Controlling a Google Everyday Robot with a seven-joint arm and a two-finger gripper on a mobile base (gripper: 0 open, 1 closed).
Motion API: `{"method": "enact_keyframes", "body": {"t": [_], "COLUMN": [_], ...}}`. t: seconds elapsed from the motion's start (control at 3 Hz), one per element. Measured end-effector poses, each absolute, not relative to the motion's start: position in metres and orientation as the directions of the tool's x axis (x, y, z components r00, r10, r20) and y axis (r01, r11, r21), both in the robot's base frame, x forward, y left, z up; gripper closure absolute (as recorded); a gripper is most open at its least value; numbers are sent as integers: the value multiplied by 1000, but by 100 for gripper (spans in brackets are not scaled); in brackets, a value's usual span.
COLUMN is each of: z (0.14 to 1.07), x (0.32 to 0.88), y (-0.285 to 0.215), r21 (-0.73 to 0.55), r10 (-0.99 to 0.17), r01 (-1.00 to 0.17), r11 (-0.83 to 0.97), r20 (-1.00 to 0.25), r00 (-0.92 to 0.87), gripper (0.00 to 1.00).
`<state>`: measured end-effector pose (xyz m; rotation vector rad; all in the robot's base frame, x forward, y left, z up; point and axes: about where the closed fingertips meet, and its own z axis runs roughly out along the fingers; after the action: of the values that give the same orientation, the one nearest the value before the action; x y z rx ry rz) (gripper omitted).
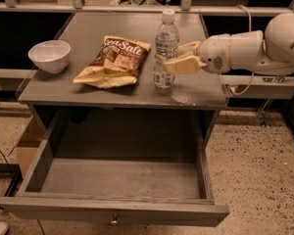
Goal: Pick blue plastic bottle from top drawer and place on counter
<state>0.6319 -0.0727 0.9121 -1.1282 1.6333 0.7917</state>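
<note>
The blue plastic bottle (165,50), clear with a white cap and a pale label, stands on the counter (132,94) just right of centre and leans slightly right. My gripper (179,61) reaches in from the right at the height of the bottle's label, right against its right side. The white arm (245,50) extends off to the right. The top drawer (117,180) is pulled fully open below the counter, its inside bare, with a small knob (113,222) on the front panel.
A chip bag (115,60) lies on the counter just left of the bottle. A white bowl (49,55) sits at the counter's left edge. A cardboard box (27,146) stands on the floor left of the drawer. Dark shelves flank the cabinet.
</note>
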Motion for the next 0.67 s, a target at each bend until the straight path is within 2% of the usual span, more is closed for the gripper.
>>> {"method": "enact_keyframes", "body": {"t": [0.67], "z": [890], "x": [605], "y": [-82], "r21": [16], "r10": [-250], "r01": [-921], "r11": [388], "r20": [-961], "r00": [-121], "gripper": [100]}}
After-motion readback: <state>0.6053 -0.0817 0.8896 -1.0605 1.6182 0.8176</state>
